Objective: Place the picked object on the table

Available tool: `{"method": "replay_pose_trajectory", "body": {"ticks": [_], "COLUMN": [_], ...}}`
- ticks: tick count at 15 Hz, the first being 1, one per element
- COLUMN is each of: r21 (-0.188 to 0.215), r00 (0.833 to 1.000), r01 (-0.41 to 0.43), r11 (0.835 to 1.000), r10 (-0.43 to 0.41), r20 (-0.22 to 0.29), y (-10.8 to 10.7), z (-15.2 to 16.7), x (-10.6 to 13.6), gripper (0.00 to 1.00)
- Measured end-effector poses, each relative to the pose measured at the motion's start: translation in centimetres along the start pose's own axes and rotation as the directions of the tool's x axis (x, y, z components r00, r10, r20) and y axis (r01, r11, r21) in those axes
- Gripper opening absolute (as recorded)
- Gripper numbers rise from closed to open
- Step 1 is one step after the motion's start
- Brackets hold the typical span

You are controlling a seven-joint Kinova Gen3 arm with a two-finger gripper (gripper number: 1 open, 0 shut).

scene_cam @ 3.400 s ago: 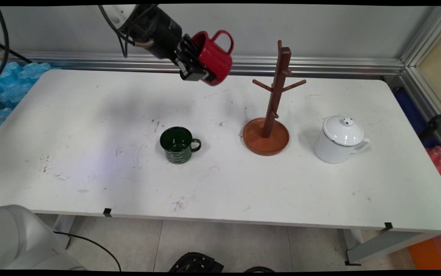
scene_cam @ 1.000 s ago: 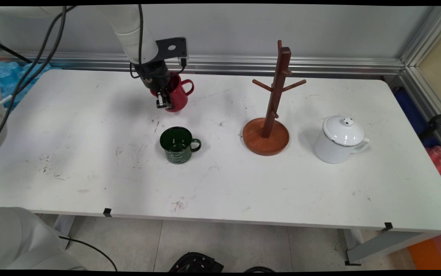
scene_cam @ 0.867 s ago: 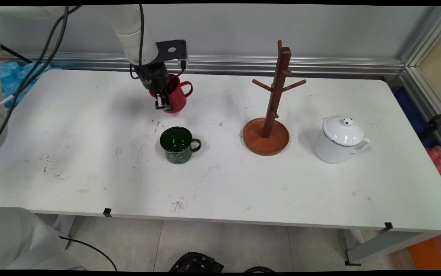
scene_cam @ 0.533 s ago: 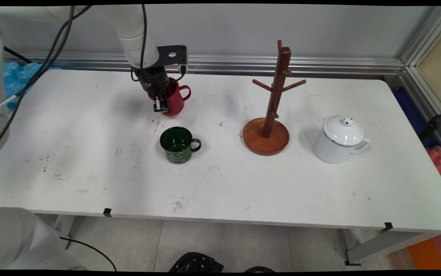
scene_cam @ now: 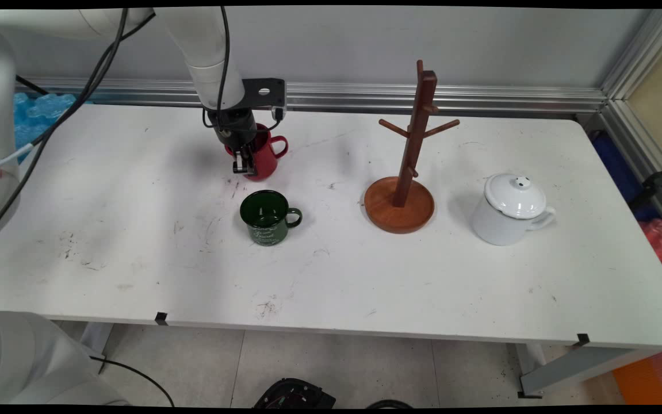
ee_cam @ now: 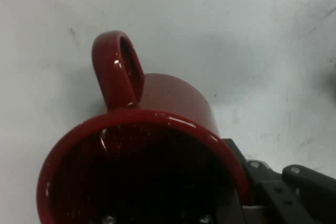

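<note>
My gripper (scene_cam: 245,161) points straight down over the back of the table, shut on the rim of a red mug (scene_cam: 264,156). The mug stands upright at table level with its handle to the right. From the hand view I look down into the red mug (ee_cam: 142,171); its handle points up in the picture. One finger (ee_cam: 262,182) lies against the outside of the wall, and the other is hidden inside the mug. A dark green mug (scene_cam: 266,217) stands just in front of the red one, handle to the right.
A brown wooden mug tree (scene_cam: 408,155) on a round base rises right of centre. A white lidded enamel pot (scene_cam: 508,209) sits further right. Black cables hang from the arm at the upper left. An aluminium rail runs along the back edge.
The arm has brought the red mug down from high near the mug tree to the table behind the green mug, turned upright. Over the last second it sank a little lower.
</note>
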Motion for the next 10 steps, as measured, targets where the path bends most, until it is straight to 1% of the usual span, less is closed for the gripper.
{"method": "replay_pose_trajectory", "body": {"ticks": [5, 6, 10], "r21": [-0.002, -0.002, 0.003], "r00": [1.000, 1.000, 0.999], "r01": [-0.014, -0.017, -0.043], "r11": [1.000, 1.000, 0.999], "r10": [0.014, 0.017, 0.043], "r20": [0.004, 0.004, -0.005], "y": [-0.20, -0.23, -0.27], "z": [0.61, 0.67, 0.59], "x": [0.13, 0.12, 0.17], "gripper": [0.00, 1.00, 1.00]}}
